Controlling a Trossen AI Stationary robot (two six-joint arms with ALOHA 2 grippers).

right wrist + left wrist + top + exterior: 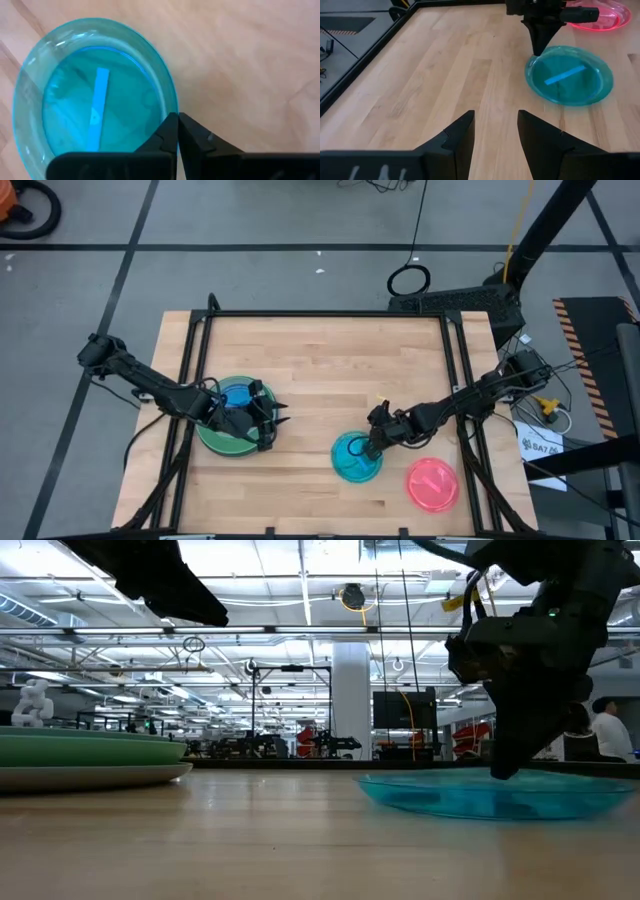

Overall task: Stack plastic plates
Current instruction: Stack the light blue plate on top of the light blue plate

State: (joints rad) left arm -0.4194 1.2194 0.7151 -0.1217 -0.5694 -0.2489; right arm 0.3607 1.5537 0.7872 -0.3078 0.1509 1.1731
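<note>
A translucent cyan plate (352, 460) lies on the wooden table at the near middle. It also shows in the right wrist view (95, 95) and the low view (480, 795). My right gripper (374, 444) is shut on its rim. A pink plate (432, 483) lies near the table's near right corner. At the left, a blue plate (238, 395) lies on a large green plate (222, 442), which rests on a grey plate (90, 777). My left gripper (495, 127) is open and empty, above the right edge of that stack (278, 420). My right gripper pinches the cyan plate's rim (172, 107) on its far right side, one finger on the plate's inner side and one outside. The fingers come from above, slanting down from the table's right. The plate lies on the table.
A black frame (320, 313) runs along the table's far and side edges. Bare wood lies between the stack and the cyan plate. Beyond the table the low view shows a workshop with people far off.
</note>
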